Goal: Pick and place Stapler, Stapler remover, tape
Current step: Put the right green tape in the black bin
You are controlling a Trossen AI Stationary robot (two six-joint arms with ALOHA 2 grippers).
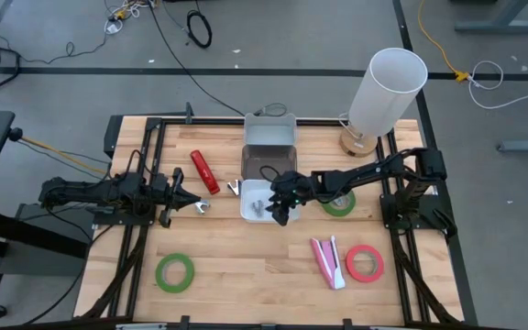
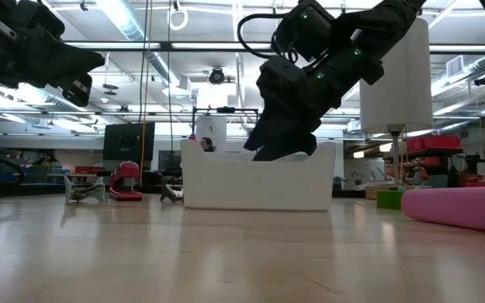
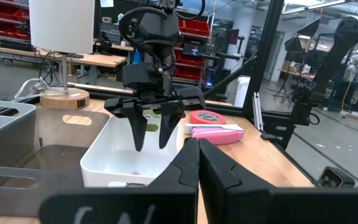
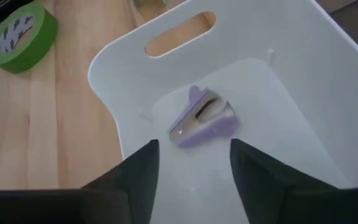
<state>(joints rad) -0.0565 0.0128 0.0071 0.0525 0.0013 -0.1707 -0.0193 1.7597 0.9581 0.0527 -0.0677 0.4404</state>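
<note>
Directly below the right gripper (image 4: 191, 165), whose fingers stand apart and hold nothing, a purple staple remover (image 4: 202, 118) lies loose on the floor of the white bin (image 1: 246, 206), so that one item looks delivered. The gripper hangs over the bin's interior with its tips pointing down between the walls. Just beyond it, on the side toward its own arm's base, a green tape roll (image 1: 340, 203) lies on the table partly under the arm. Farther out, toward the table's front edge, a pink stapler (image 1: 327, 260) and a red tape roll (image 1: 364, 263) lie side by side, still outside the bin. On the bin's far side from this gripper, a second staple remover (image 1: 235, 188) rests against the wall and a red stapler (image 1: 204, 171) lies beyond it. Farthest off, the left gripper (image 1: 183, 196) waits clenched and empty, with another green tape roll (image 1: 175, 272) near the front. Most of the placing appears still to do.
</note>
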